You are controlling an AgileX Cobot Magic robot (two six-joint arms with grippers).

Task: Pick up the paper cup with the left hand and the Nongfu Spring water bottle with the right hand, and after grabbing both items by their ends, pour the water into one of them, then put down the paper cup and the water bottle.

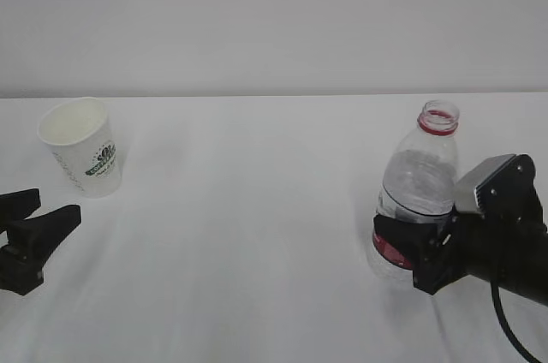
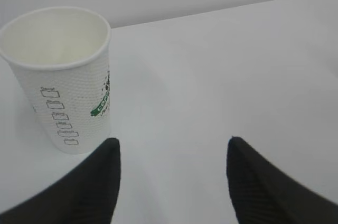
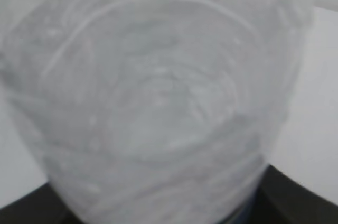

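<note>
On the right of the white surface [image 1: 257, 235], the right hand [image 1: 409, 253] has its black fingers [image 1: 396, 233] set around the lower part of the water bottle [image 1: 421, 176], about where the red label sits. The bottle stands upright and uncapped, with water [image 1: 415, 181] filling a good part of it. From the wrist camera the clear ribbed body fills nearly the whole view, dark fingers either side at the bottom edge. They look closed against the plastic, though I would not swear the grip is firm.

Over on the left, the paper cup [image 1: 81, 146] stands upright and looks empty, open mouth up, green logo facing the middle. The left hand [image 1: 34, 222] is near it but apart from it, fingers [image 2: 90, 187] spread wide with nothing between them. Seen from that wrist, the cup sits ahead and to the left of the gap, not lined up between the fingers.

So I judge this to be the pickup stage: bottle about taken, cup not yet. Next, the left hand needs to shift toward the cup so it sits in the gap, then close gently, since thin paper will crush easily.
</note>
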